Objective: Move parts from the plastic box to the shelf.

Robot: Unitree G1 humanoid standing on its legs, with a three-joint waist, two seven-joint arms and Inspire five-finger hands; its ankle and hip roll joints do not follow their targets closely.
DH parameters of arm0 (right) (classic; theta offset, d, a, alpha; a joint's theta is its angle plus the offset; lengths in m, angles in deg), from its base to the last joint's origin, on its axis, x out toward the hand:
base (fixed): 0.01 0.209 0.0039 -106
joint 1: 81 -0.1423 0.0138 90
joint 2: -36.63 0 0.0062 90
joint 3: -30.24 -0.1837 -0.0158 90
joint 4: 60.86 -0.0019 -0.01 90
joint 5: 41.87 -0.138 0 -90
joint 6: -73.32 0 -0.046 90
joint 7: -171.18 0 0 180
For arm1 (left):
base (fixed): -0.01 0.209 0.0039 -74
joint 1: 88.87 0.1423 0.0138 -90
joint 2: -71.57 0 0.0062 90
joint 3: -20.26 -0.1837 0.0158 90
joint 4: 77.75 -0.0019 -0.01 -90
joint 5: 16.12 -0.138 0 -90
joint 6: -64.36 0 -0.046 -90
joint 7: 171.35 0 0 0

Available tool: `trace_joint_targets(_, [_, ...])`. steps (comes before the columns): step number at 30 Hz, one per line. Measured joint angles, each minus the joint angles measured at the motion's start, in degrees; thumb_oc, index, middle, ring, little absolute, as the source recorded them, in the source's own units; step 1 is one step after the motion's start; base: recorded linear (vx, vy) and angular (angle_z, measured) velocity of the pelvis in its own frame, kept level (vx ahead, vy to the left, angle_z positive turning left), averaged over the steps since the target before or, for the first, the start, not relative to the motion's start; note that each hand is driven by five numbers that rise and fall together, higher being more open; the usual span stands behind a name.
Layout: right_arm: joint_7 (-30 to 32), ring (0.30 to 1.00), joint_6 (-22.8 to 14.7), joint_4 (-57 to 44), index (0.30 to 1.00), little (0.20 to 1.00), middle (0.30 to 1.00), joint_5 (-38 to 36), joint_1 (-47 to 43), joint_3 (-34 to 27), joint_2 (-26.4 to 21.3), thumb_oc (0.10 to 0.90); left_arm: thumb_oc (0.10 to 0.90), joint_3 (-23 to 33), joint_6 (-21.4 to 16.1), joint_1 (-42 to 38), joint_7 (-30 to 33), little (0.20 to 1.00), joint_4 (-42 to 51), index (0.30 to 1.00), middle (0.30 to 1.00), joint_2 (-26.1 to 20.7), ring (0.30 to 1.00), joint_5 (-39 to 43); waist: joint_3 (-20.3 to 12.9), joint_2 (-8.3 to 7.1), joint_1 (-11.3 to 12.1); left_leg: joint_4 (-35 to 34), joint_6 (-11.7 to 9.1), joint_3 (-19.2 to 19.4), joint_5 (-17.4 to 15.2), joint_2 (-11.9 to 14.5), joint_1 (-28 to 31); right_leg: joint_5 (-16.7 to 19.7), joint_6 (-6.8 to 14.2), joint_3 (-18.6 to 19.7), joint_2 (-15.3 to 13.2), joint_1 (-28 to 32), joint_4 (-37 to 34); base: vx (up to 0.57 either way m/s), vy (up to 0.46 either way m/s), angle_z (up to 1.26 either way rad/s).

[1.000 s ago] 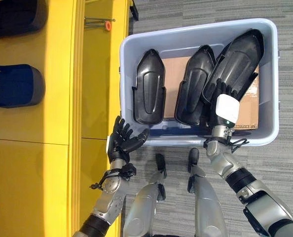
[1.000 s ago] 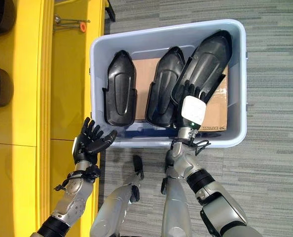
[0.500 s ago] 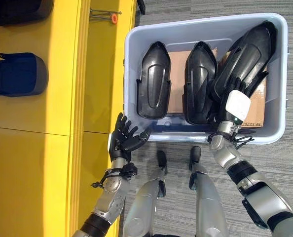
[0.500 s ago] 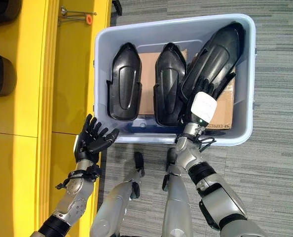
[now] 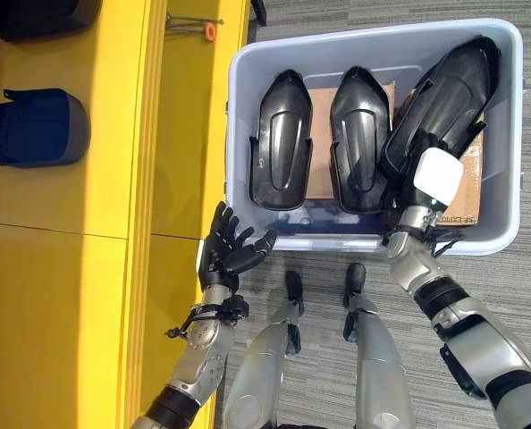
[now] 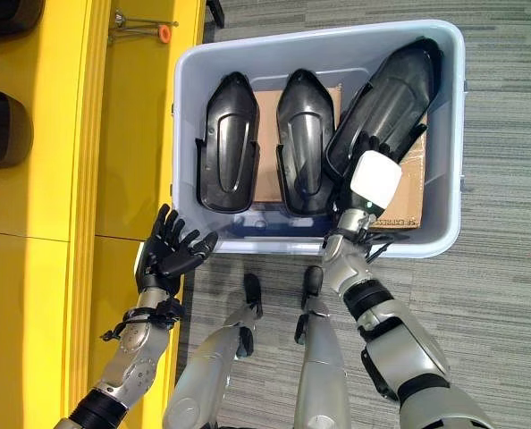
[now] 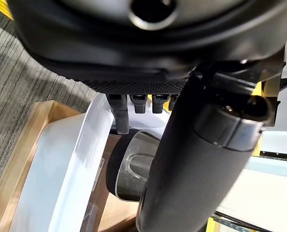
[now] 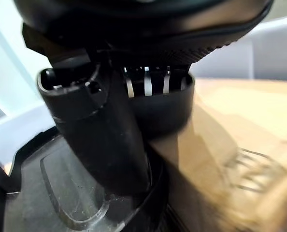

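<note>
I take the pale grey plastic box [image 5: 507,134] as my landmark. Just to its left stands the yellow shelf [image 5: 87,179], with a dark blue rounded part [image 5: 35,127] already lying on it. Just off the box's near left corner, my left hand [image 5: 230,255] hangs over the shelf's edge with its fingers spread and holding nothing.

Inside the box, three black moulded plastic shells lie on a brown cardboard sheet [image 5: 467,192]. The left shell [image 5: 281,141] and the middle shell [image 5: 359,138] lie side by side, their long axes running from the near wall to the far wall. The right shell [image 5: 444,94] is tilted, its long axis slanting from the near middle toward the far right corner.

My right hand [image 5: 424,165] is at that right shell's near end, and in the right wrist view the fingers [image 8: 155,82] curl over its rim, still closing and not yet gripping it. The right hand is plainly the nearer one; the shell must then travel leftward, across the box, to the shelf.
</note>
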Motion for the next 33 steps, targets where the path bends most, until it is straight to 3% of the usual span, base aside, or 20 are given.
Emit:
trace_joint_targets(9, [0.8,0.300,-2.5,0.3,0.300,0.300,0.300,0.8,0.3,-0.1,-1.1,0.400,0.900,-0.1,0.9,0.1,-0.1,1.000,-0.2,1.000,1.000,0.0,1.000,0.0,0.0,0.06,-0.1,0.2,0.0,-0.3,0.0,0.1,1.9,0.4,0.1,-0.3,0.1,2.5,-0.9,0.00,0.000,0.00])
trace_joint_targets(15, [1.1,0.300,-5.8,-2.6,0.300,0.300,0.300,-2.7,3.4,-0.8,-2.4,0.400,0.900,0.3,3.1,0.2,0.1,1.000,-0.4,1.000,1.000,0.0,1.000,0.1,-0.1,0.19,-0.5,-2.0,0.4,0.0,0.1,0.3,5.8,2.5,0.4,-0.2,1.0,7.6,-5.7,-0.01,-0.002,-0.06])
trace_joint_targets(25, [-0.9,0.300,-7.1,-14.2,0.300,0.300,0.300,-6.1,14.7,-5.3,-2.2,0.400,0.900,1.9,4.4,3.7,0.6,1.000,-0.4,1.000,1.000,0.3,1.000,0.1,-0.1,0.12,-3.5,-10.6,0.3,1.0,1.7,0.5,20.8,6.7,1.0,0.1,3.0,23.9,-17.6,0.05,0.003,-0.07])
trace_joint_targets(28, [-1.3,0.300,-7.2,-20.3,0.300,0.300,0.300,-5.7,20.1,-6.1,-2.1,0.400,0.900,2.4,4.5,4.9,0.6,1.000,-0.1,1.000,1.000,0.4,1.000,0.0,-0.1,-0.05,-4.0,-10.9,0.1,1.2,0.4,0.9,24.8,6.9,1.1,0.1,3.6,29.1,-20.7,0.09,0.000,-0.03])
trace_joint_targets(33, [-1.3,0.300,-7.3,-28.9,0.300,0.300,0.300,-4.9,24.4,-8.0,-2.1,0.400,0.900,5.0,5.3,7.1,0.6,1.000,2.0,1.000,1.000,0.5,1.000,-0.1,-0.7,-1.25,-5.1,-10.9,-0.4,1.5,-0.8,1.2,26.8,6.9,1.3,0.2,4.1,32.2,-23.1,0.10,-0.009,-0.03])
